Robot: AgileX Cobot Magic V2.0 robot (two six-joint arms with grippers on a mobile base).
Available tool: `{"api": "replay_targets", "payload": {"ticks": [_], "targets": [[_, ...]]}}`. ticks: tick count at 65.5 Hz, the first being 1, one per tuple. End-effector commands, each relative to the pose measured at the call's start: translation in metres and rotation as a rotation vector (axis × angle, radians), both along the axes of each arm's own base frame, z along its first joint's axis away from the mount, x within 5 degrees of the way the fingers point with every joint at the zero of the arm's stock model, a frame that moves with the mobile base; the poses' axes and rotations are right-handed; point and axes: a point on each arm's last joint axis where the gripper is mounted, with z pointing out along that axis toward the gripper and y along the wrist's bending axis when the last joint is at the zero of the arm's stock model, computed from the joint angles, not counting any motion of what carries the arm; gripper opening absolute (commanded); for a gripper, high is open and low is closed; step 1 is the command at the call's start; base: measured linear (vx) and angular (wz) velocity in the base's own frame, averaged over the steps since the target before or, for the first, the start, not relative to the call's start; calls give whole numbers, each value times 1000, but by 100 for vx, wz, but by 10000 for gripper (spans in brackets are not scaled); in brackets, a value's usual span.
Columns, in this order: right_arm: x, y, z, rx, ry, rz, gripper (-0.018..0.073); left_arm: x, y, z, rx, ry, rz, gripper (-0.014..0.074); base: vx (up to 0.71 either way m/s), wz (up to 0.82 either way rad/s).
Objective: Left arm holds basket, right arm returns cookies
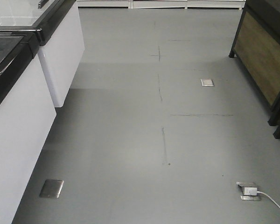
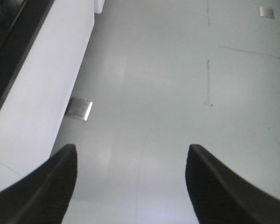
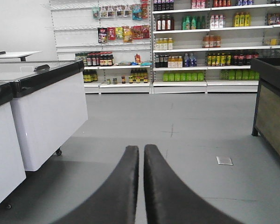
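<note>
The basket and the cookies are out of view in every frame. In the left wrist view my left gripper [image 2: 130,154] is open, its two black fingers wide apart over bare grey floor with nothing between them. In the right wrist view my right gripper [image 3: 141,151] is shut, its two black fingers nearly touching and holding nothing, pointing level down the aisle toward the store shelves [image 3: 177,46]. Neither arm shows in the front view.
White chest freezers with black rims [image 1: 60,51] line the left side. A dark wooden display stand [image 1: 266,60] stands at the right. Metal floor sockets [image 1: 52,188] dot the grey floor, one [image 1: 248,191] with a white plug and cable. Stocked shelves fill the far wall.
</note>
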Motion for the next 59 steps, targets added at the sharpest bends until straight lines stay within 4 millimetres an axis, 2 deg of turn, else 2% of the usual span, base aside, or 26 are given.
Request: {"api": "replay_targets", "payload": {"ticks": [1,9,16,23,36,49,59], "targets": [[-1,1,1,-3,-69,7,-3,29,-6,26,-82,-41,10,464,0,0],[-1,1,1,-3,-69,7,-3,55,-8,48,-193,-25,28,464,0,0],[-1,1,1,-3,-70,6,-3,65,6,67,-249,-29,75,464,0,0],[-1,1,1,-3,-70,6,-3,63,33,90,-314,-80,173,464,0,0],[-1,1,1,-3,-70,6,-3,44,86,126,-489,-257,346,464,0,0],[-1,1,1,-3,-70,6,-3,22,134,134,-564,-397,510,464,0,0],[-1,1,1,-3,-70,6,-3,19,174,121,-627,-418,568,466,0,0]]}}
